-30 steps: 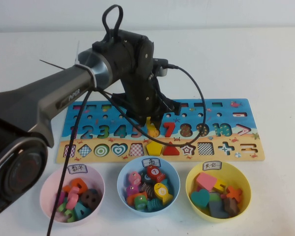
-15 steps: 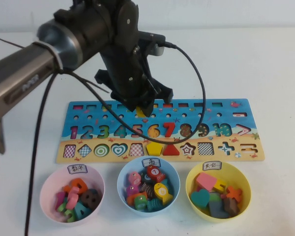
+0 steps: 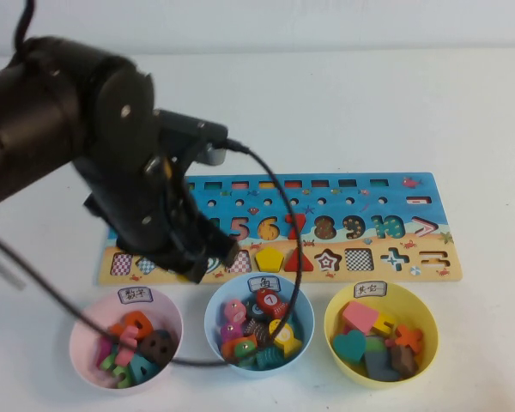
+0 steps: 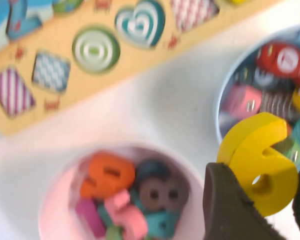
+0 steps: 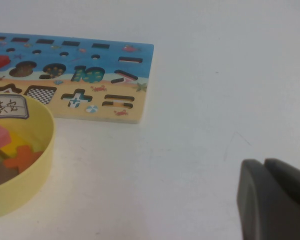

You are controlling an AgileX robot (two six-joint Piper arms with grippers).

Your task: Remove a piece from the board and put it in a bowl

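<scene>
Left hand [image 4: 262, 200] gripping yellow 6 [image 4: 257, 162], seemingly firmly.

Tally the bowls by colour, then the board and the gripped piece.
Pale pink plastic bowl: 1
Blue bowl: 1
Yellow bowl: 1
Long wooden puzzle board: 1
Yellow wooden numeral 6, held in the left gripper: 1
Total: 5

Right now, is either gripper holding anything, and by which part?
The left gripper, above the gap between the pink and blue bowls, holds the yellow numeral 6 by its round lower loop. The right gripper, parked over bare table, is shut and holds nothing.
</scene>
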